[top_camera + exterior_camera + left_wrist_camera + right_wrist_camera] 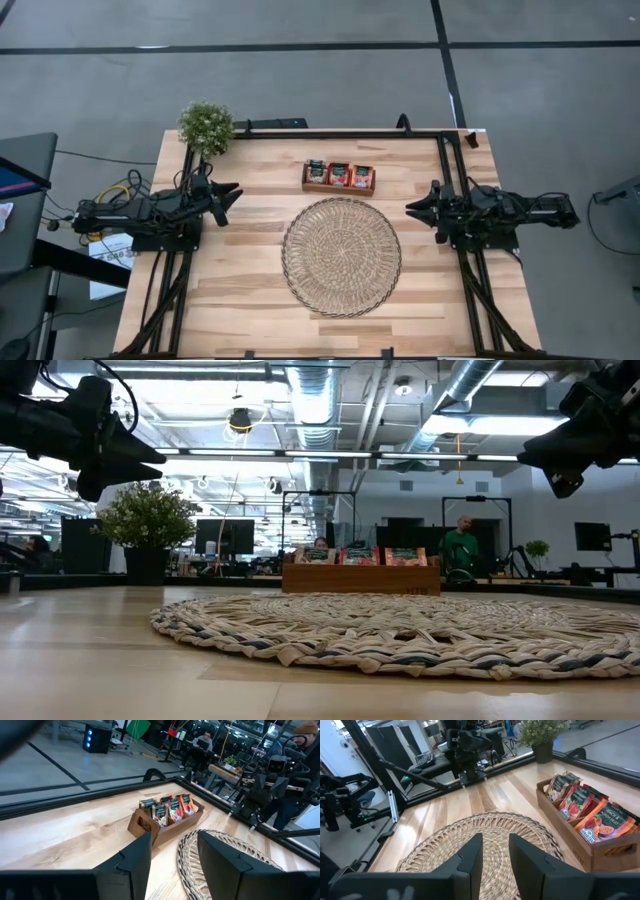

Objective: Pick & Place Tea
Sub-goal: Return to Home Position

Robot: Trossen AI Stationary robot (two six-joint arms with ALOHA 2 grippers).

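I have both grippers parted and empty. The left gripper (232, 203) and right gripper (420, 211) face each other across the mat (341, 257). The tea sachets (339, 174) stand in the tray (340, 190), between them, just beyond the mat.

Two hands: the left hand (232, 192) and the right hand (415, 207). One table (250, 270). One mat (341, 257), lying between the hands. One tray (338, 191) with three sections, a little nearer the right hand than the left. Three bunches of tea (339, 174), one per section: one whitish-green, two red-orange; the overlapping sachets within each cannot be counted. One plant (206, 126), near the left hand. At least two people (461, 547) in the room beyond
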